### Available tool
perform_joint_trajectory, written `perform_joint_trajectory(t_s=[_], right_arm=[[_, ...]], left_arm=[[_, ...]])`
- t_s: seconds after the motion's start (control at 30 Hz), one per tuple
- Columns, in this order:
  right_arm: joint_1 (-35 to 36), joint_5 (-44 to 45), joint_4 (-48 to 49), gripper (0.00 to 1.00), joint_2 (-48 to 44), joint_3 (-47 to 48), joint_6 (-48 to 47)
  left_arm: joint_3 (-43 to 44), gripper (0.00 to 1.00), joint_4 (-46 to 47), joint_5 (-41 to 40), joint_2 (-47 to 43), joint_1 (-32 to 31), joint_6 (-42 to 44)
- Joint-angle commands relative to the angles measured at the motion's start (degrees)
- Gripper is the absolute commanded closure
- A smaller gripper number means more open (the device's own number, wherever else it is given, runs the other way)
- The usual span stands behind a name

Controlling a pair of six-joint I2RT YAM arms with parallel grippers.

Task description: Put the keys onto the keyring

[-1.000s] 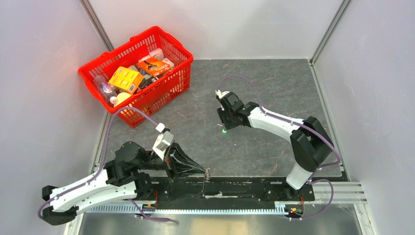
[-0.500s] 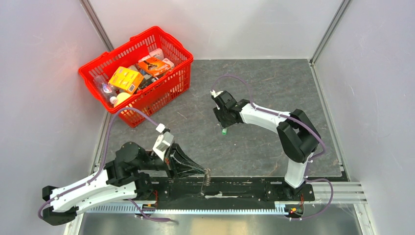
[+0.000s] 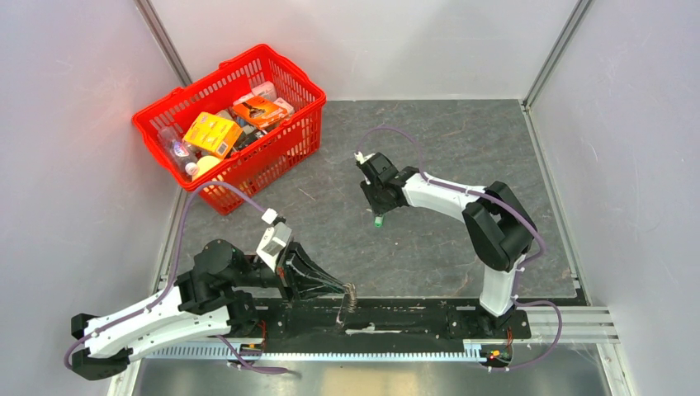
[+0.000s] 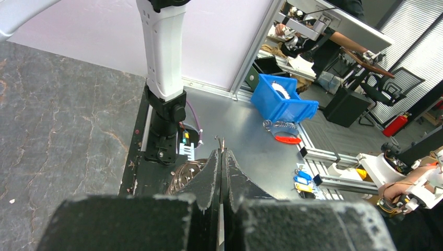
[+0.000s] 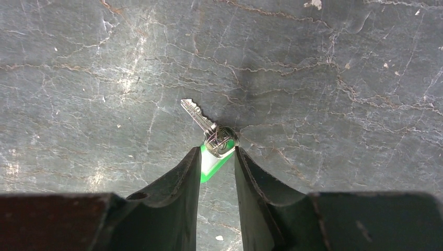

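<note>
The keys (image 5: 197, 114) lie flat on the dark stone-patterned table: a small silvery key joined by a little metal loop to a bright green tag (image 5: 211, 166). My right gripper (image 5: 218, 150) is down at the table and open. Its fingertips straddle the tag and loop, close on both sides. From above, the green key (image 3: 377, 221) shows just below the right gripper (image 3: 376, 208). My left gripper (image 3: 340, 287) hovers over the black base rail, shut on the keyring (image 3: 347, 299). In the left wrist view a thin metal edge of the keyring (image 4: 221, 142) pokes past the pressed-together left gripper (image 4: 221, 152), and its coiled loops show to the left of the fingers.
A red basket (image 3: 309, 82) full of packaged goods stands at the back left. The black base rail (image 3: 413, 318) runs along the near edge. Grey walls close in the left, right and back sides. The right arm's white base post (image 4: 164, 47) rises ahead of the left gripper.
The right arm shifted slightly left and its elbow folded up. Its jaws narrowed around the green key. The left arm stayed in place, still shut.
</note>
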Motion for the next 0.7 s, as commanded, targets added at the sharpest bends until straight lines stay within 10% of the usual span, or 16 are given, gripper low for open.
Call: perform_joint_trajectory(t_s=[0.0,0.67], right_arm=[[-0.16,0.91,0.75,0.63,1.49,2.75,-0.79],[-0.24,2.14,-0.05,0.75,2.62,3.41,-1.07]], left_arm=[[-0.27,0.98,2.15,0.45,-0.79,-0.18,1.76],[0.21,0.98,1.28,0.42,-0.69,-0.19,2.35]])
